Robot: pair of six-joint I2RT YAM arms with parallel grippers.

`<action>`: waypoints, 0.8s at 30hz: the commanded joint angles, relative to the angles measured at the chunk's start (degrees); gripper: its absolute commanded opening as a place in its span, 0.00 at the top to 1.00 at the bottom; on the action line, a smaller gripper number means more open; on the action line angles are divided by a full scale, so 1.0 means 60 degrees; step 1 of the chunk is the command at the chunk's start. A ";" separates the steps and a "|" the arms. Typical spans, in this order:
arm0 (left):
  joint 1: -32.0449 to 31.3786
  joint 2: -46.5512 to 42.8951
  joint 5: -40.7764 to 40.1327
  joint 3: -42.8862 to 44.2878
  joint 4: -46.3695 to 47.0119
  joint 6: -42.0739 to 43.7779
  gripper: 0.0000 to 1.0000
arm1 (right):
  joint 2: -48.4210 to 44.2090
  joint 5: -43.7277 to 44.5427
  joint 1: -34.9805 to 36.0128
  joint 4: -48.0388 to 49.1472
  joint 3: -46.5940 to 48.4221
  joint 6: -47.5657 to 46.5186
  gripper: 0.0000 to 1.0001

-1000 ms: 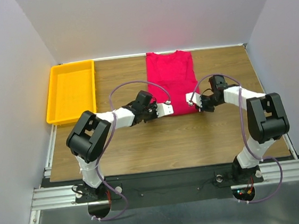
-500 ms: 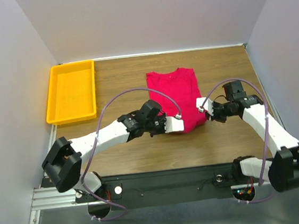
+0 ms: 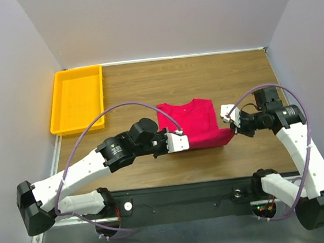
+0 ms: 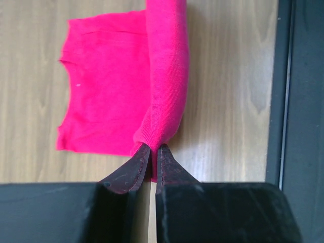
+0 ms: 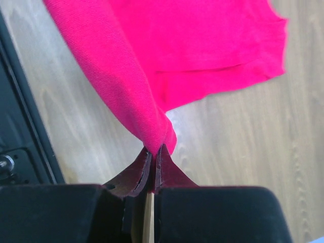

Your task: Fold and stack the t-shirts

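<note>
Desk (image 3: 147, 94) of brown wood grain sits inside pale, plain walls (image 3: 162, 17), with a black rail (image 3: 187, 195) along its near edge and a yellow tray (image 3: 79, 101) at the far left. The red t-shirt (image 3: 191, 121) lies at the centre, close to that near edge. The left end effector (image 3: 179, 143) pinches its near-left corner and the right end effector (image 3: 230, 117) its near-right corner, the fold raised between them.

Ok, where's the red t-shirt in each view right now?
Top external: t-shirt centre, toward the near side.
Left wrist: t-shirt upper left, a fold reaching into the left pincer.
Right wrist: t-shirt top, a fold reaching into the right pincer.
Shared landmark: the black rail.
</note>
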 commanded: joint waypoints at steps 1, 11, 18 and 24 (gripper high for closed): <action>0.0273 -0.0084 -0.0596 -0.0152 0.0558 0.0467 1.00 | 0.0695 -0.0226 0.0051 0.0193 0.1215 0.0244 0.99; 0.2837 0.0970 -0.0040 0.0068 0.2038 0.1493 1.00 | 0.3508 -0.0578 0.0066 0.1307 0.2782 0.0537 0.99; 0.3628 0.2449 0.0180 0.0594 0.2492 0.1992 1.00 | 0.4959 -0.0754 0.0066 0.2039 0.3501 0.0961 0.99; 0.4068 0.3402 0.0180 0.0727 0.3297 0.2080 1.00 | 0.6131 -0.0608 0.0066 0.2332 0.4278 0.1137 0.99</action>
